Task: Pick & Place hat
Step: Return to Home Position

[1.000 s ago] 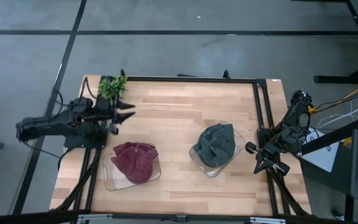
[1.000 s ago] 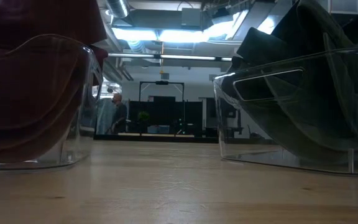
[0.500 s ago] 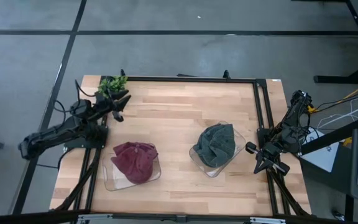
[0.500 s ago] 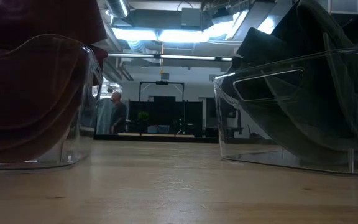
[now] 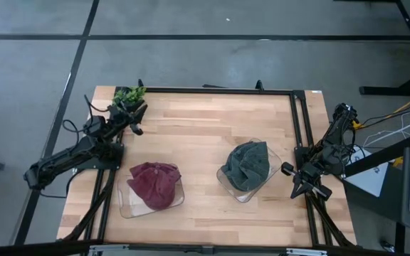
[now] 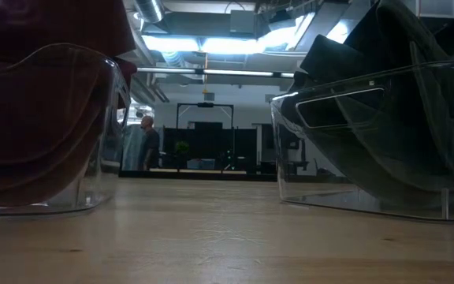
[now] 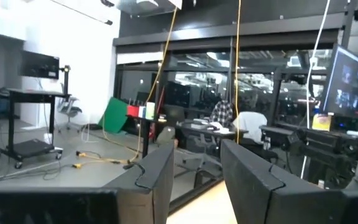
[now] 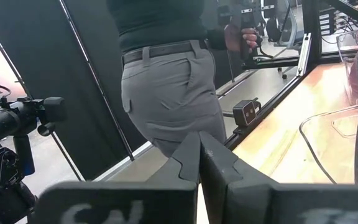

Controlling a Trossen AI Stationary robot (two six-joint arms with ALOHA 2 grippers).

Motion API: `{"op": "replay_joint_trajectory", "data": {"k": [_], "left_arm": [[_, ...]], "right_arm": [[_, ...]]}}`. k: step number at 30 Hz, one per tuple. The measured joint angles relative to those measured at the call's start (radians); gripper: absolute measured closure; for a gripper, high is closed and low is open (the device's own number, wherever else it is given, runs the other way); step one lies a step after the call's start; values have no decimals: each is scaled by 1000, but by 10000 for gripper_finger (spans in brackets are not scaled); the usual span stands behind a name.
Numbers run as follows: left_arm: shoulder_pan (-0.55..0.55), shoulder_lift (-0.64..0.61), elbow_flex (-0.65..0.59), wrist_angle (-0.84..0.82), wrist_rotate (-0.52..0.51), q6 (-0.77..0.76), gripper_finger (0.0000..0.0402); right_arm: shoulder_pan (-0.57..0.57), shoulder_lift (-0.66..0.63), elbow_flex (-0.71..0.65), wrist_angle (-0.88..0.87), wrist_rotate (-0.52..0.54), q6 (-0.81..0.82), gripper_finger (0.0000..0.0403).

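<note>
A maroon hat [image 5: 154, 183] lies crumpled in a clear bin [image 5: 125, 205] at the near left of the table. In the low view that hat [image 6: 30, 118] fills the left side. A grey-green hat [image 5: 248, 163] lies in a second clear bin [image 5: 228, 186] right of the middle, and it is dark in the low view [image 6: 385, 110]. My left gripper [image 5: 137, 115] hovers open by the far left corner, pointing toward the far edge; nothing is between its fingers [image 7: 194, 180]. My right gripper [image 5: 299, 186] waits shut at the table's right edge [image 8: 199, 155].
A small green plant [image 5: 129, 96] stands at the far left corner, right beside my left gripper. Black frame rails [image 5: 301, 128] run along the table's sides. A person [image 8: 166, 81] stands close outside the table, and another person [image 6: 142, 142] is far off in the room.
My left gripper has drawn back from over the table toward the far left corner and sunk a little. It has swung from pointing at the table's right to pointing at the far edge. Its fingers stay apart. Both hats lie still.
</note>
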Motion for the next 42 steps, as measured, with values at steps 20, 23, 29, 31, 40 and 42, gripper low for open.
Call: {"op": "replay_joint_trajectory", "data": {"k": [20,23,29,31,40,42], "left_arm": [[6,-42,-7,-381,27,-66,274],[2,-36,-7,-383,76,-93,274],[-15,-34,-7,-383,79,-156,274],[-15,-34,-7,-382,80,-149,274],[-15,-34,-7,-382,80,-150,274],[-15,-34,-7,-382,80,-150,274]], "right_arm": [[0,0,0,0,0,0,397],[0,0,0,0,0,0,397],[0,0,0,0,0,0,397],[0,0,0,0,0,0,397],[0,0,0,0,0,0,397],[0,0,0,0,0,0,397]]}}
